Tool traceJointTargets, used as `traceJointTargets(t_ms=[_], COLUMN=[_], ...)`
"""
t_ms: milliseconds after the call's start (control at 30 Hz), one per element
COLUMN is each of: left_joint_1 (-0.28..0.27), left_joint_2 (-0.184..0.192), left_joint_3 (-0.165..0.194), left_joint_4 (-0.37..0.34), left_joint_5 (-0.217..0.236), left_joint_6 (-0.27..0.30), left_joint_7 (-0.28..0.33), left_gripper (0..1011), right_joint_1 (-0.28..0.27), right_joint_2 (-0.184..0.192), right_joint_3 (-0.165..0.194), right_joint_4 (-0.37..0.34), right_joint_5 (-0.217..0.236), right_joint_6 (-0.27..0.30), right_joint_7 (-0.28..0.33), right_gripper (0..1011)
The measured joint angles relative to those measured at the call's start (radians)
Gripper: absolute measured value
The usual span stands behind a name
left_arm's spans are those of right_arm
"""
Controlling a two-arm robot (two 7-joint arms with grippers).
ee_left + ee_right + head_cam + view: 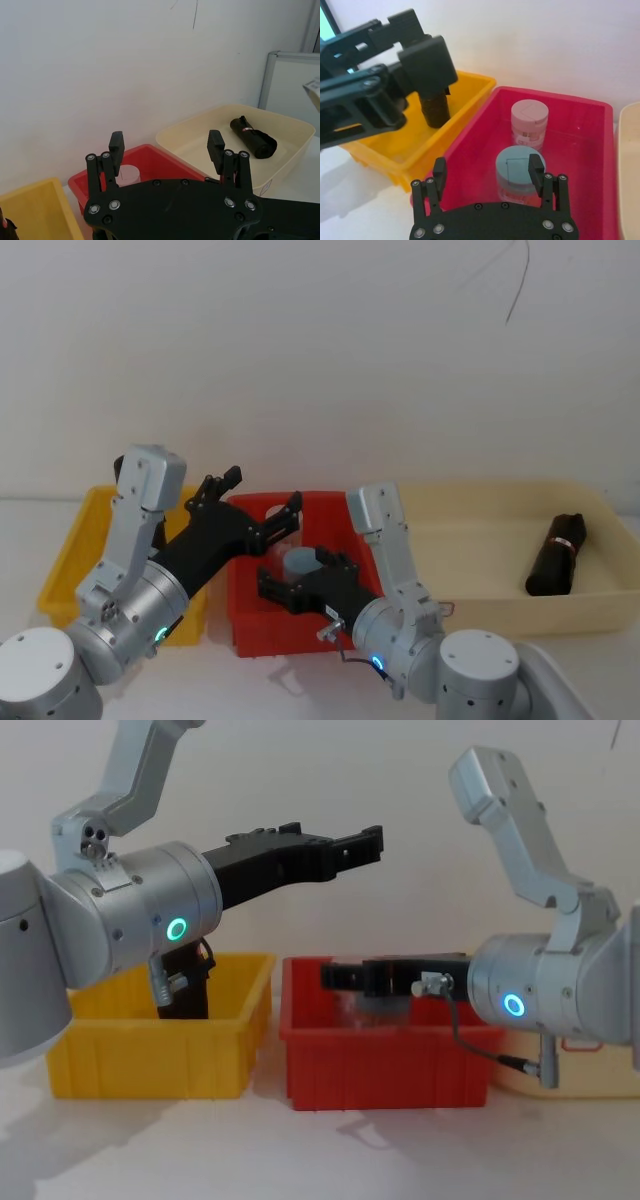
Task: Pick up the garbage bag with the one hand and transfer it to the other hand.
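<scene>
The garbage bag (pixel 434 107) is a black roll standing upright in the yellow bin (pixel 150 1060). In the chest view the garbage bag (pixel 185 985) is partly hidden behind my left arm. My left gripper (pixel 262 490), on the green-ringed arm, is open and empty, raised above the gap between the yellow and red bins. Its fingertips (pixel 116 137) point toward the back wall. My right gripper (pixel 297 570), on the blue-ringed arm, hangs open at rim height over the red bin (pixel 240 620). It holds nothing, and a lidded jar (pixel 520 167) sits below it.
A second black roll (pixel 557 555) with a red-and-white band lies in the cream bin (pixel 480 615) at the right. The red bin holds two lidded jars, one of them (pixel 530 117) farther back. The three bins stand side by side against a white wall.
</scene>
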Motion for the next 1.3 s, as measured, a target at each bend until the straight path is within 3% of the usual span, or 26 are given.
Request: traceJointTargets(t_ms=[1300], left_joint_1=[0.0], left_joint_2=[0.0], left_joint_3=[0.0], left_joint_4=[0.0], left_joint_5=[0.0], left_joint_6=[0.0], left_joint_7=[0.0], left_gripper=[1002], right_joint_1=[0.048], right_joint_2=[-0.005], right_joint_3=[0.037], right_joint_4=[0.12], right_joint_5=[-0.044], right_joint_6=[-0.063], right_joint_7=[-0.012], right_gripper=[1001])
